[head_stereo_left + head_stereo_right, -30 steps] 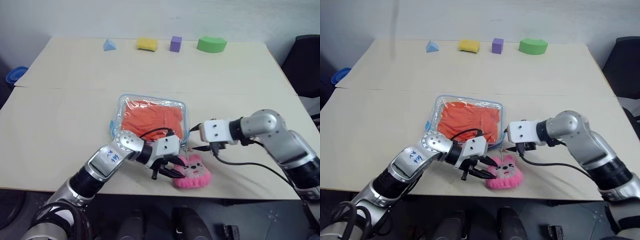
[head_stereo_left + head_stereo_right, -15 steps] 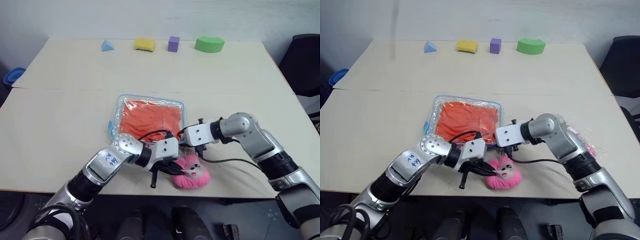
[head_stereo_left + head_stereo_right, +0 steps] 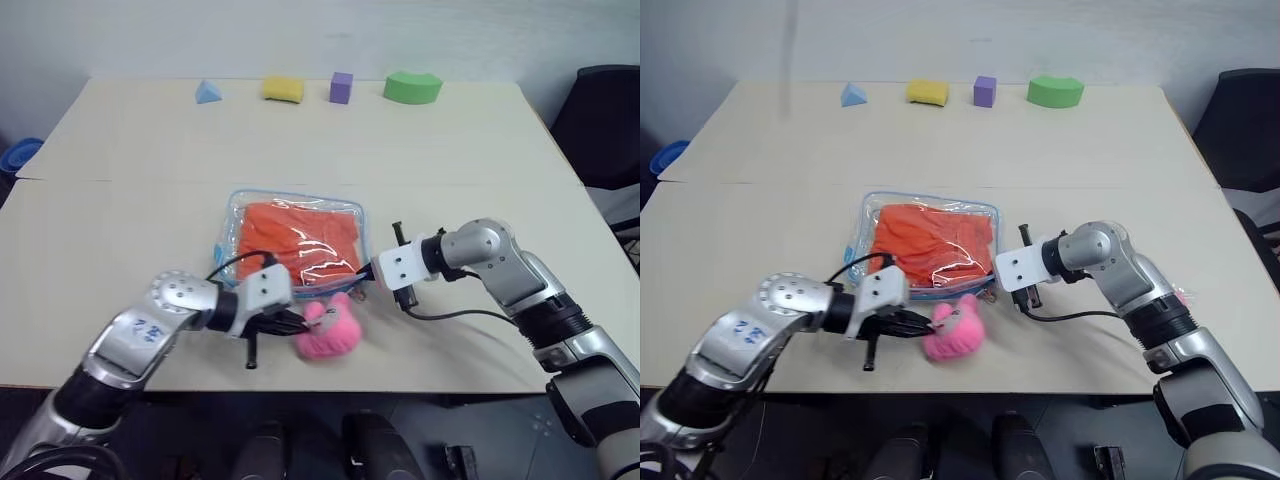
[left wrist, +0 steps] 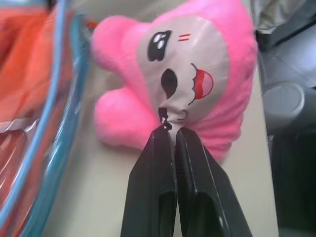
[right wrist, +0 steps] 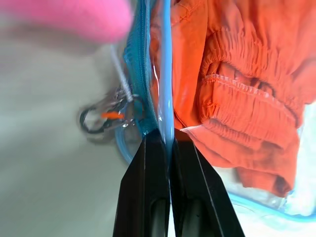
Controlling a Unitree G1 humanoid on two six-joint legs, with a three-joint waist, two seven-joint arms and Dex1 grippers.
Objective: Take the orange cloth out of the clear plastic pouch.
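Note:
The clear plastic pouch (image 3: 226, 222) lies flat at the table's middle, edged in light blue, with the orange cloth (image 3: 295, 235) folded inside it. Its pink plush charm (image 3: 330, 330) lies just in front of the pouch, joined to it by a chain and clip (image 5: 111, 116). My left gripper (image 3: 300, 322) comes in from the left and is shut on the plush's face (image 4: 170, 129). My right gripper (image 3: 368, 275) reaches in from the right and is shut on the pouch's blue edge (image 5: 165, 136) at its near right corner.
Along the far edge stand a blue pyramid (image 3: 208, 92), a yellow block (image 3: 282, 89), a purple cube (image 3: 341, 87) and a green block (image 3: 412, 87). A black chair (image 3: 610, 110) sits off the table's right side. A blue object (image 3: 15, 155) lies beyond the left edge.
My left gripper shut on the plush and drew it to the left. My right gripper moved in to the pouch's near right corner and shut on its edge.

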